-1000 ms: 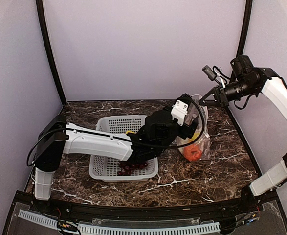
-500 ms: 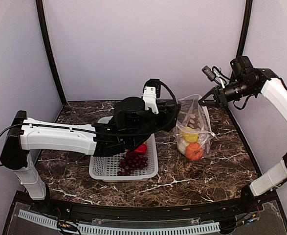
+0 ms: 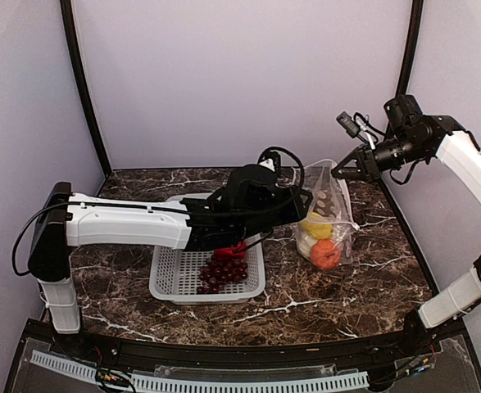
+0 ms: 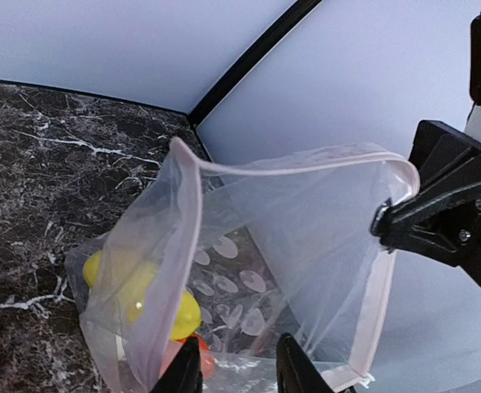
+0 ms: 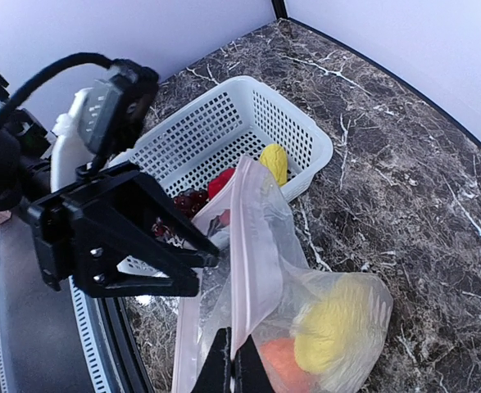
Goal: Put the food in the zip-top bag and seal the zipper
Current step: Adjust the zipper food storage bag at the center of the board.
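The zip-top bag [image 3: 330,214] stands upright right of the basket, its mouth open. My right gripper [image 5: 238,362] is shut on the pink zipper [image 5: 252,246] at the bag's far top corner and holds it up. Inside the bag lie a yellow piece [image 4: 142,282], the orange tomato [image 3: 325,255] and something white. My left gripper [image 4: 238,370] is at the near lip of the mouth, its fingers [image 4: 293,368] apart with the clear film between them. In the basket lie the grape bunch [image 3: 224,271], the red pepper [image 3: 233,248] and another yellow piece [image 5: 274,161].
The white perforated basket [image 3: 174,274] sits mid-table under my left forearm. Dark marble table [image 3: 363,286] stretches in front and to the right. Pale walls with black corner posts [image 3: 84,90] close in the back and sides.
My left wrist rose and pulled back over the basket, then came down at the bag's mouth, its jaws narrowing. The right gripper has kept still with the bag's edge in it.
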Robot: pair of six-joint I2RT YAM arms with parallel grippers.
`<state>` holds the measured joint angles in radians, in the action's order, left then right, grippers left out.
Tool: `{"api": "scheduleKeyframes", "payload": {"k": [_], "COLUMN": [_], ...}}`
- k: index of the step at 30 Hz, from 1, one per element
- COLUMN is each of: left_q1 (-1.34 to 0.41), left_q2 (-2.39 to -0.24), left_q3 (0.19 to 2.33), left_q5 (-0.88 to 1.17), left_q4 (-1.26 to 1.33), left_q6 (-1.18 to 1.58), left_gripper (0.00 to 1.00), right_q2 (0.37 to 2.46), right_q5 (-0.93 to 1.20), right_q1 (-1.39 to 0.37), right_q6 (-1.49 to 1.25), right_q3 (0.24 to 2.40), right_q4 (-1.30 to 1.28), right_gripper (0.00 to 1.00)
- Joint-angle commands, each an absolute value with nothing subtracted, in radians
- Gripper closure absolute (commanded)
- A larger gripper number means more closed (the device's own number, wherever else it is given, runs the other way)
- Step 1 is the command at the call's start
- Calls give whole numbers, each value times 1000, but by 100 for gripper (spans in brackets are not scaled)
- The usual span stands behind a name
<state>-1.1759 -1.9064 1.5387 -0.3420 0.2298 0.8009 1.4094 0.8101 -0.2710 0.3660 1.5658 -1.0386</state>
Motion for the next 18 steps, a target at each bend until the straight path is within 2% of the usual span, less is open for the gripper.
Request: {"api": "scheduleKeyframes", "payload": {"k": [1, 2, 4, 6, 13, 18], "left_q1": [-1105, -1093, -1082, -1078, -1066, -1066], "left_q2": [-1968, -1979, -2006, -2014, -1992, -1939], "left_q3": [1566, 1575, 1589, 1606, 1745, 1722], "left_q5": [-143, -93, -40, -14, -15, -44], "left_q4": [257, 278, 304, 313, 191, 224], "left_q6": [998, 1020, 1041, 1040, 908, 797], "left_gripper": [75, 83, 93, 98, 99, 99], "right_q2": [1385, 1385, 1389, 1398, 1457, 1485], "right_q5": [784, 779, 756, 709, 560, 515], "right_q1": [-279, -279, -279, -279, -216, -162], "right_q6": [383, 383, 375, 363, 319, 299], "right_q3": [1540, 1536, 1534, 1539, 1689, 1868], "right_q4": [-1008, -1007, -1003, -998, -991, -965], "right_gripper": [100, 100, 100, 100, 100, 100]}}
